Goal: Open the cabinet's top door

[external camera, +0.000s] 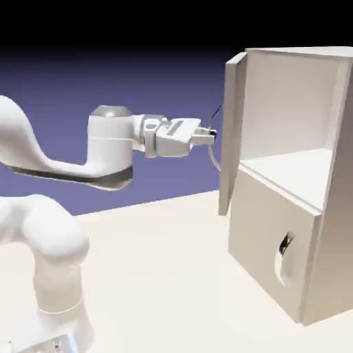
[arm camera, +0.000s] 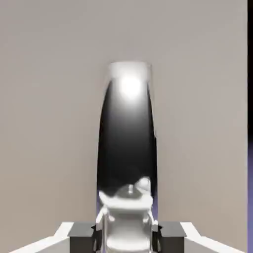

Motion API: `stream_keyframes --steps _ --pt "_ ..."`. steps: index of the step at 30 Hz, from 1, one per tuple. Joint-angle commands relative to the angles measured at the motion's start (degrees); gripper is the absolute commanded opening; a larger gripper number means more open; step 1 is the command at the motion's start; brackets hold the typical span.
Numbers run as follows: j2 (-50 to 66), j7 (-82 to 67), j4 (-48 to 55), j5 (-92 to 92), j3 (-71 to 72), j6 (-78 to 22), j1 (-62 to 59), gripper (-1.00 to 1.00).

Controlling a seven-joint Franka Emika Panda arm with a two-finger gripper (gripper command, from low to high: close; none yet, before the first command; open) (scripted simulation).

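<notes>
Grey fingertips sit at the bottom of the hand view, closed tight against either side of the curved metallic handle, which rises glossy and dark between them with a bright highlight near its top. Behind the handle, the flat beige face of the top door fills nearly the whole hand view, with a thin strip of blue-violet backdrop at the right edge.

From the exterior view, the white arm reaches level to the right, and the gripper grips the handle at the front of the top door. That door stands swung out from the cabinet, seen almost edge-on, leaving the upper compartment and its pale shelf exposed. Below, the lower door is flush and shut, its own small curved handle standing out from its face. The cabinet stands on the pale table.
</notes>
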Motion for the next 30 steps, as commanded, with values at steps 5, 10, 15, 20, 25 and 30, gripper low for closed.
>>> stream_keyframes --steps 5,10,15,20,25,30 --pt "0.2 -1.1 -0.1 12.2 10.4 -9.7 1.3 -1.00" --pt "3.4 -0.7 2.4 23.4 20.8 -19.3 1.7 -1.00" --pt "9.7 0.9 7.8 33.7 31.1 -30.2 0.5 -1.00" --pt "18.1 3.4 16.2 42.2 41.5 -41.9 -3.8 -1.00" --pt "27.4 6.6 26.4 48.0 51.8 -53.7 -10.8 -1.00" --pt "36.5 10.4 36.5 51.0 62.2 -64.8 -19.3 -1.00"
